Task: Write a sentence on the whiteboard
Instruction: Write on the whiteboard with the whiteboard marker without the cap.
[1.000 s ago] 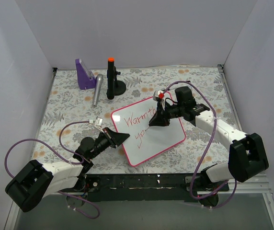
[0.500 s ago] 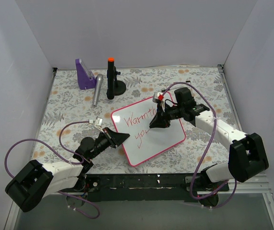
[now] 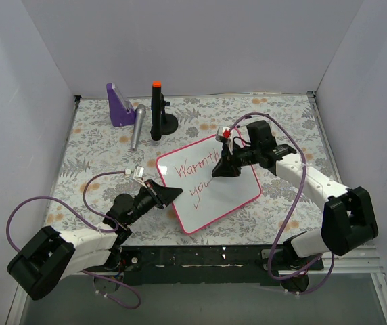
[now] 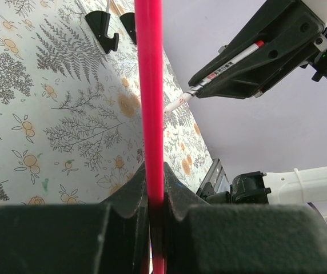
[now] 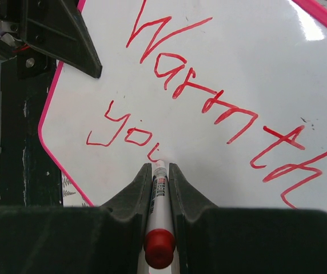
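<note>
The whiteboard (image 3: 233, 193), white with a thin pink frame, lies tilted on the floral table. My left gripper (image 3: 177, 193) is shut on its near-left edge; in the left wrist view the pink frame (image 4: 151, 85) runs up from between the fingers of my left gripper (image 4: 155, 171). My right gripper (image 3: 216, 173) is shut on a red-capped marker (image 5: 159, 200) whose tip touches the board. The sentence (image 5: 209, 91) stands in red script as "Warmth", with "yo" and one more stroke (image 5: 123, 134) below it. The marker (image 4: 226, 67) also shows from the left wrist.
At the back left stand a purple holder (image 3: 119, 105), a grey cylinder (image 3: 137, 126) lying on the table, and a black stand with an orange tip (image 3: 157, 112). Grey walls close in the table on three sides. The arm bases sit along the near edge.
My right gripper has carried the marker slightly to the right along the second line, and a new stroke follows "yo". The left arm and the board have not moved.
</note>
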`<state>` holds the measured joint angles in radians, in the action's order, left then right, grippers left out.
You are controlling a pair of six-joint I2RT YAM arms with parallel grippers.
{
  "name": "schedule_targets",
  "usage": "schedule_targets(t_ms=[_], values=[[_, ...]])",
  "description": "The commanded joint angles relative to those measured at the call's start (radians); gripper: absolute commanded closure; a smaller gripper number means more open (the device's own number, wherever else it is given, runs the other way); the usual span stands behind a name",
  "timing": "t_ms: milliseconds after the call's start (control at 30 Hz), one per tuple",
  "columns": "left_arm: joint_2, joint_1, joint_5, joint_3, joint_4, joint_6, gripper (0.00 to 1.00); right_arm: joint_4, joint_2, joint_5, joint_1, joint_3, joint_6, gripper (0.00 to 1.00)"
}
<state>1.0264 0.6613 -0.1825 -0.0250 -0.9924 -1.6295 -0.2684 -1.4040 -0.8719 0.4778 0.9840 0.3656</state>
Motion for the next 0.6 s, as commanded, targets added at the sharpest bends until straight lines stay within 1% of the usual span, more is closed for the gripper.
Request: schedule_targets(t_ms=[0, 200, 400, 567], values=[[-0.043, 0.004, -0.014, 0.019, -0.189, -0.016, 1.0, 0.026, -0.019, 0.028, -0.008, 0.064, 0.001, 0.99], [-0.043, 0.004, -0.015, 0.019, -0.187, -0.016, 1.0, 0.043, -0.035, 0.039, -0.01, 0.091, -0.019, 0.99], [-0.043, 0.004, -0.014, 0.019, -0.187, -0.013, 1.0, 0.044, -0.027, 0.025, -0.01, 0.071, -0.019, 0.99], [-0.052, 0.004, -0.009, 0.019, -0.178, -0.012, 1.0, -0.028, -0.027, 0.011, -0.01, 0.042, 0.027, 0.99]])
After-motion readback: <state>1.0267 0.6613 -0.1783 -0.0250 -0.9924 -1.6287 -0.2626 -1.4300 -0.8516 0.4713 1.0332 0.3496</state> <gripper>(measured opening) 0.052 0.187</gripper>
